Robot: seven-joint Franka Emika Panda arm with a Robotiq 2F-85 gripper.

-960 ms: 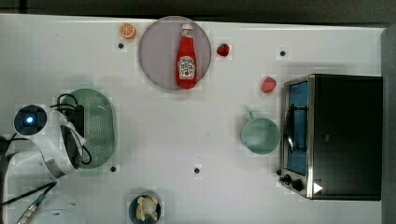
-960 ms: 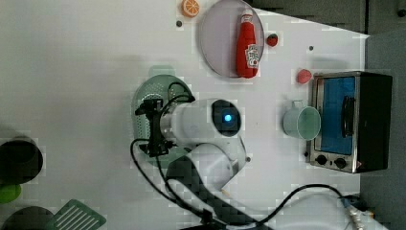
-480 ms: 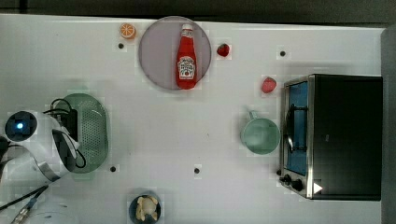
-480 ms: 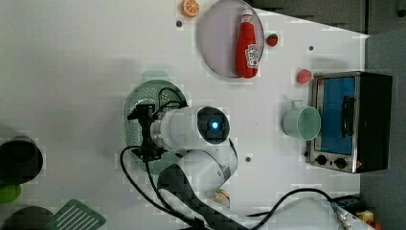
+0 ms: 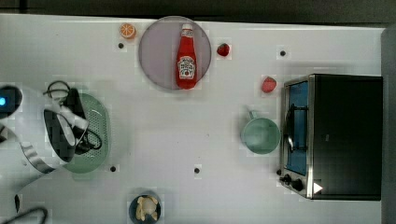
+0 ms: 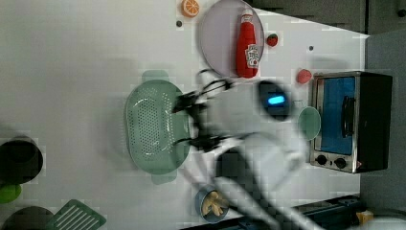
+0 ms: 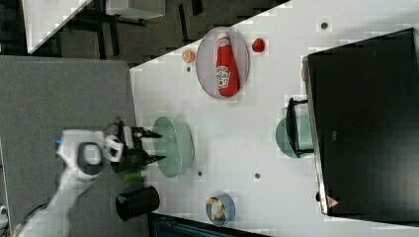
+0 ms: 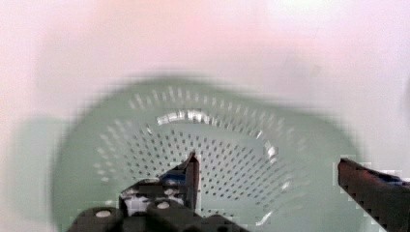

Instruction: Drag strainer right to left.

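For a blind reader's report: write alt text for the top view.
A white robot arm's open gripper hangs over a mint-green strainer at the top view's left edge of a white table. A ketchup bottle lies on a grey plate; a green cup sits beside a toaster oven.

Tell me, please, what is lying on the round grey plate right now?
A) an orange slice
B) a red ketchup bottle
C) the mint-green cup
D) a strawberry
B: in the top view the red ketchup bottle lies on the grey plate, while the orange slice, the strawberry and the cup sit on the table off the plate.
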